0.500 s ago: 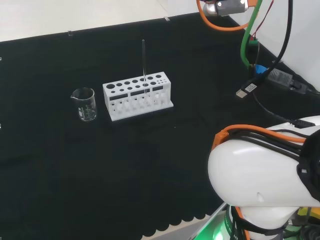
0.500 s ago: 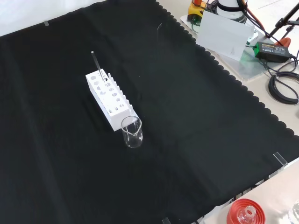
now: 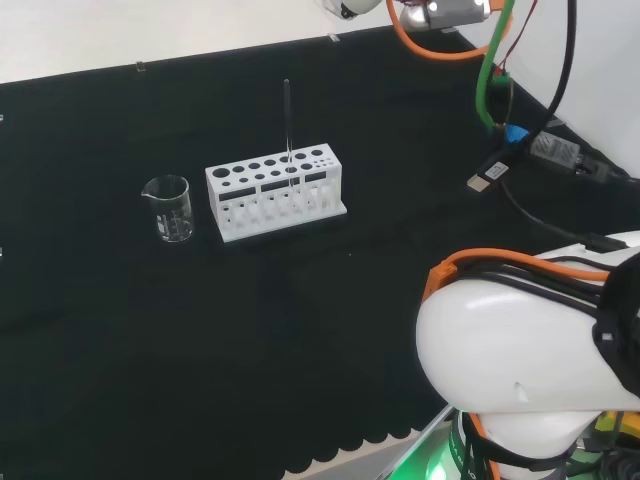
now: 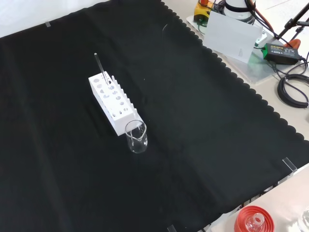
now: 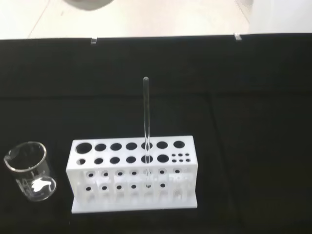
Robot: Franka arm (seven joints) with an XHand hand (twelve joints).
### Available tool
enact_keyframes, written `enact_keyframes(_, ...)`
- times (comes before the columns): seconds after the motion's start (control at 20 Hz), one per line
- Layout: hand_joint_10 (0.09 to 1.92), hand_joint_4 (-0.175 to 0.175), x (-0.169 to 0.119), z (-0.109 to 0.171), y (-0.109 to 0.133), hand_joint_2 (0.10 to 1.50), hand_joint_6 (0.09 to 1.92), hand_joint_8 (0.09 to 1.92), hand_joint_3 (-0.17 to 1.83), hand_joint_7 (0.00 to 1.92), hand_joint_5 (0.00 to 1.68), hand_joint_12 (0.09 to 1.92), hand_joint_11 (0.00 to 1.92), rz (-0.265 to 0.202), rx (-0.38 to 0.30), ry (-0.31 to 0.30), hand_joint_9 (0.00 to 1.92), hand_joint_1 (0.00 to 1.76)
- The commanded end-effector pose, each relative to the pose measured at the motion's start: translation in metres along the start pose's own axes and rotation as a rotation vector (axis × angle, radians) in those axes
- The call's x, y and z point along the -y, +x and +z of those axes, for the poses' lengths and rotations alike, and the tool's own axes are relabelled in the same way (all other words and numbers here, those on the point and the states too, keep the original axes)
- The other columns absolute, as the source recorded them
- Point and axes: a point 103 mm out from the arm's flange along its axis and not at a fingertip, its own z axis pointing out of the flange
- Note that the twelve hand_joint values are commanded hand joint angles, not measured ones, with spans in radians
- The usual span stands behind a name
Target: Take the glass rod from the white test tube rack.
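The glass rod (image 3: 287, 120) stands upright in a hole of the white test tube rack (image 3: 275, 195), toward the rack's right end in the head view. In the front view the rod (image 4: 99, 65) rises from the far end of the rack (image 4: 113, 104). The wrist view looks at the rack (image 5: 134, 195) from a distance, with the rod (image 5: 146, 117) near its middle. A blurred pale part of the hand (image 5: 88, 4) shows at that picture's edge, well apart from the rod. Nothing touches the rod.
A small clear beaker (image 3: 170, 208) stands just left of the rack in the head view, and in front of it (image 4: 136, 137) in the front view. A red ribbed stand with a flask (image 4: 253, 221) sits off the cloth's near edge. Cables lie at the right.
At the head view's top edge the arm's wrist end and its cables have shifted a little left. Rod, rack and beaker have not moved.
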Motion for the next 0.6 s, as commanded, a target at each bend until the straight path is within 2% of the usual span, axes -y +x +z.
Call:
enact_keyframes(0.05, 0.95, -0.071, -0.003, 0.003, 0.005, 0.71, 0.80, 0.84, 0.66, 0.11, 0.50, 1.51, 0.00, -0.005, -0.003, 0.031, 0.25, 0.81)
enact_keyframes(0.35, 0.95, -0.058, -0.009, 0.008, 0.003, 0.69, 0.84, 0.86, 0.70, 0.15, 0.41, 1.53, 0.04, -0.016, -0.021, 0.050, 0.30, 0.83)
enact_keyframes(0.6, 0.94, -0.054, -0.021, 0.013, 0.004, 0.67, 0.85, 0.87, 0.73, 0.20, 0.37, 1.48, 0.19, -0.043, -0.044, 0.061, 0.39, 0.82)
